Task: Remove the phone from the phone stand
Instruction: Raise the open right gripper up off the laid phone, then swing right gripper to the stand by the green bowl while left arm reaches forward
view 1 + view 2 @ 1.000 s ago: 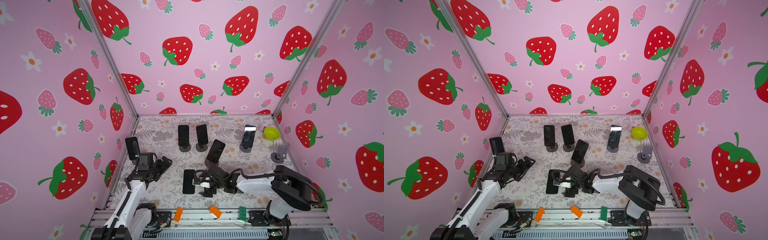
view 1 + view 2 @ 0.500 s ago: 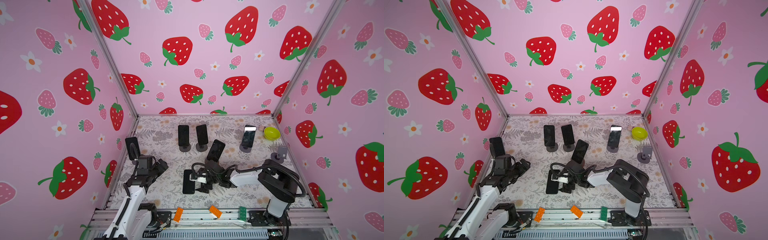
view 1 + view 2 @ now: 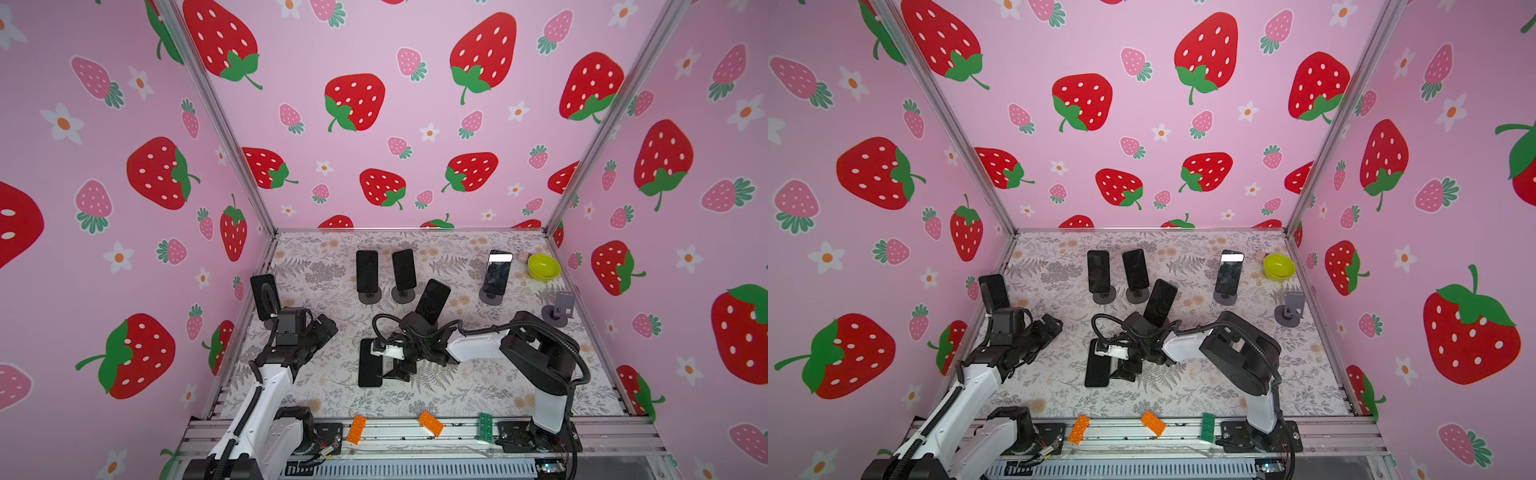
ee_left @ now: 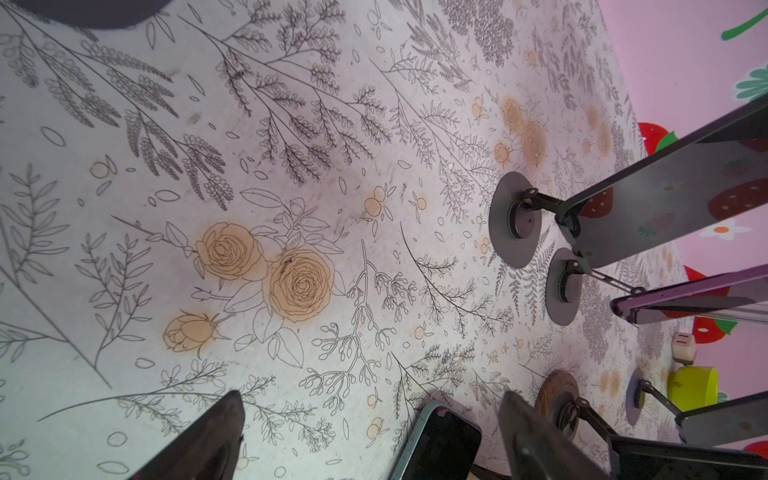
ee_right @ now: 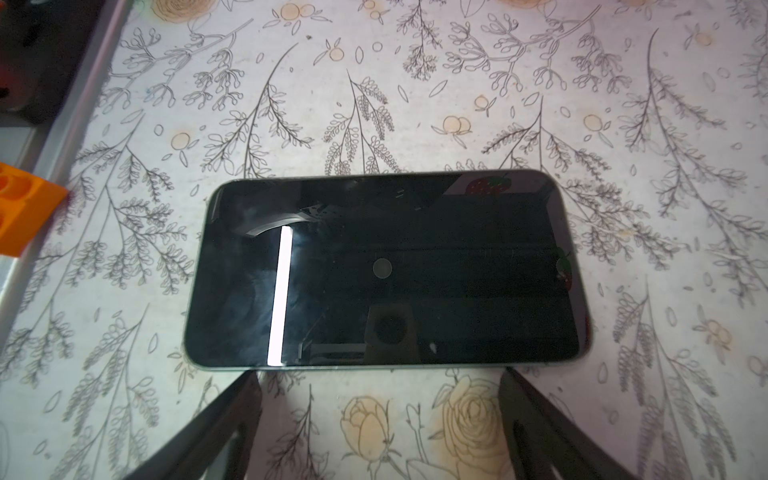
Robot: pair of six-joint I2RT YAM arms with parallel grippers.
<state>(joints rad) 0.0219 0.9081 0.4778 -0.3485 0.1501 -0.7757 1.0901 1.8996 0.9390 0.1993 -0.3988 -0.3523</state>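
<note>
Right tool (image 5: 378, 380), jaws spread wide and holding nothing, low over the floral bench (image 5: 374, 104), with the phone (image 5: 386, 270) lying flat and screen-up on the bench just ahead of it (contact with the near edge cannot be told); left tool (image 4: 372, 397), likewise wide and empty, well apart to one side.

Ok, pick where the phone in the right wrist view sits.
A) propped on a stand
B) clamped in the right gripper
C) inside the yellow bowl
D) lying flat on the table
D: the phone lies flat, screen up, on the floral table, just beyond the open right gripper, not between its fingers.
</note>
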